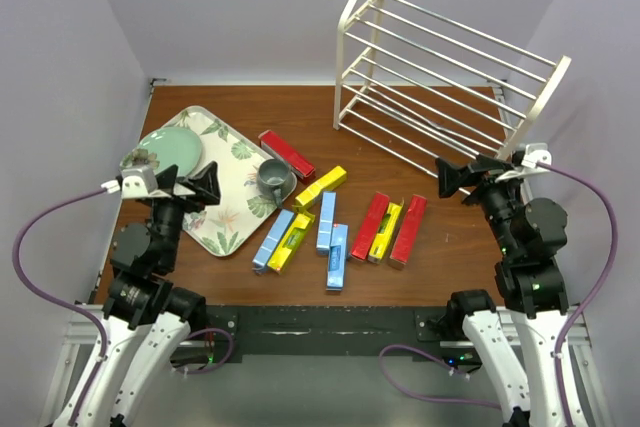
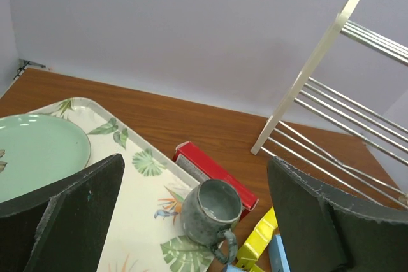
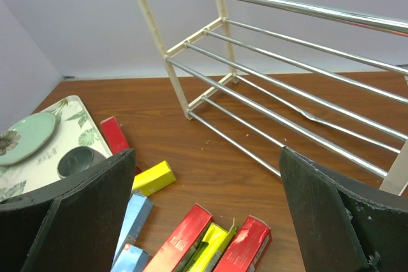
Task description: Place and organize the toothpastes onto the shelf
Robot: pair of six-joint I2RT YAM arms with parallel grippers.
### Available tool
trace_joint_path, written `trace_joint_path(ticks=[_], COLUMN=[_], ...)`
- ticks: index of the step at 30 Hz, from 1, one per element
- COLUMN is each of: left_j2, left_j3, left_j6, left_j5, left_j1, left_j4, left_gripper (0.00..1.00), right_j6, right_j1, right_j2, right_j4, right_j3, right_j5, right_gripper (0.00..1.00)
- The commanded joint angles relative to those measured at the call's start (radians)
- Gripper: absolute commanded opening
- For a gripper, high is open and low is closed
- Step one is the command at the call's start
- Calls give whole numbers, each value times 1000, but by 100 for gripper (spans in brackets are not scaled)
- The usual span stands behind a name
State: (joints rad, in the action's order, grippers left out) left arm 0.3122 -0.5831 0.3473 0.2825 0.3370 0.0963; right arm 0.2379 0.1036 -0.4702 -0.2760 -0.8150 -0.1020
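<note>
Wide open, the left gripper (image 1: 205, 184) and the right gripper (image 1: 447, 177) are hanging empty.
From above, nine long slim cardboard toothpaste boxes (image 1: 326, 222), red, yellow and light blue, are lying scattered on the brown wooden table (image 1: 450, 247) in front of the tall cream-white metal-rod shelf (image 1: 540, 105). Left wrist: a red box (image 2: 213, 171) and a grey ceramic mug (image 2: 210, 211) are sitting left of the shelf. Right wrist: a yellow box (image 3: 153, 178) is lying before it.

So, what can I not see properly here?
Top view: print on toothpastes too small; the left arm covers part of the plate.
Left wrist view: the mug hides part of the red box.
Right wrist view: fingers hide part of the blue boxes.
</note>
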Motion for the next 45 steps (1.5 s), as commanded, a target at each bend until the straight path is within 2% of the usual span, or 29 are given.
trace_joint_path(ticks=[1, 7, 12, 13, 15, 19, 22, 26, 30, 39, 45], left_j2=[-25, -67, -110, -113, -117, -114, -114, -113, -102, -49, -21], left_j3=[46, 83, 121, 129, 132, 141, 147, 146, 144, 129, 126], left_j6=[-21, -48, -57, -51, -54, -93, -106, -108, -103, -100, -100], left_j5=[18, 35, 50, 50, 43, 60, 73, 81, 87, 89, 90], left_j1=[7, 7, 13, 13, 19, 30, 40, 60, 86, 114, 114], left_j4=[6, 46, 72, 71, 63, 34, 23, 28, 34, 59, 63], left_gripper=[100, 100, 100, 100, 100, 100, 100, 100, 100, 100, 100], right_j6=[1, 55, 116, 129, 121, 18, -3, -67, -109, -167, -167], right_j1=[-2, -5, 4, 36, 102, 360, 473, 564, 599, 601, 578], right_j2=[-25, -181, -346, -358, -389, -551, -632, -830, -1020, -1404, -1581], right_j4=[35, 69, 181, 214, 233, 164, 198, 242, 258, 308, 316], right_j3=[-19, -50, -62, -55, -56, -131, -157, -222, -317, -552, -648], right_j5=[-74, -250, -453, -475, -417, -198, -73, 56, 133, 111, 104], right_gripper=[99, 99, 99, 99, 99, 99, 99, 99, 99, 99, 85])
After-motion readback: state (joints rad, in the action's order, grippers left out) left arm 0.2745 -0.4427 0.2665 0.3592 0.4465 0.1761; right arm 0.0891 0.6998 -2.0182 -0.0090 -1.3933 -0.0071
